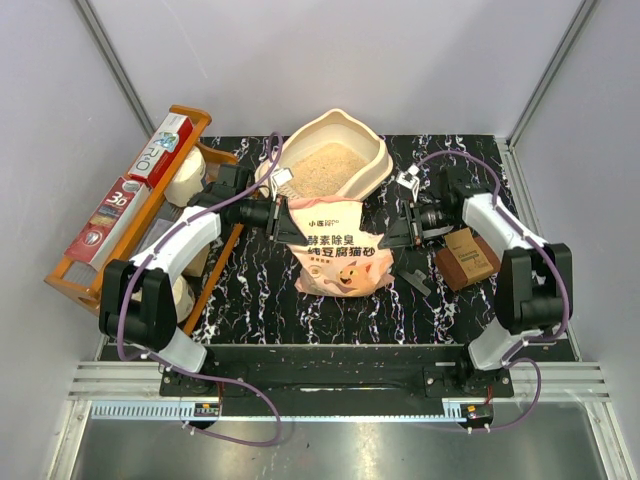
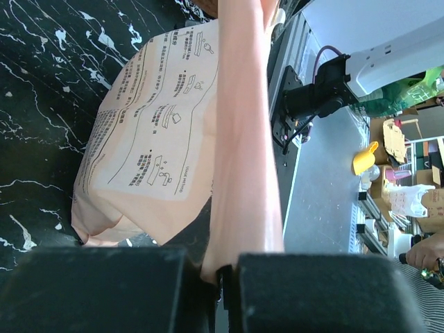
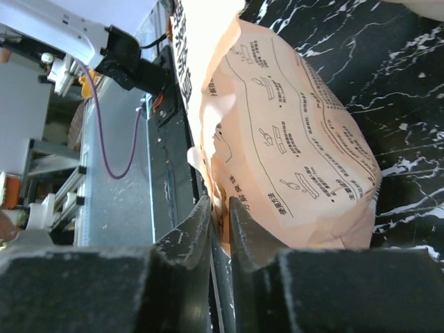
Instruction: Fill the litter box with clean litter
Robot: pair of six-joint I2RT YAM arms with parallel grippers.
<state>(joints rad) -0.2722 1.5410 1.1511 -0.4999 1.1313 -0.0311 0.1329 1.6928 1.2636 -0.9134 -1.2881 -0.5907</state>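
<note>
The cream-beige litter box (image 1: 375, 152) stands at the back middle of the table, with pale beige clean litter (image 1: 327, 167) spread inside it. In front of it is the pink litter bag (image 1: 340, 250) with a cartoon cat, its top end near the box. My left gripper (image 1: 278, 218) is shut on the bag's left upper edge; the pink edge (image 2: 239, 173) runs out between its pads. My right gripper (image 1: 400, 228) is just opening at the bag's right upper edge (image 3: 223, 201); the printed back of the bag (image 3: 291, 152) fills that view.
An orange wooden rack (image 1: 130, 215) with boxes and rolls stands at the left edge. A brown box (image 1: 467, 258) lies at the right by the right arm. A black clip-like part (image 1: 412, 272) lies right of the bag. Grey walls close in three sides.
</note>
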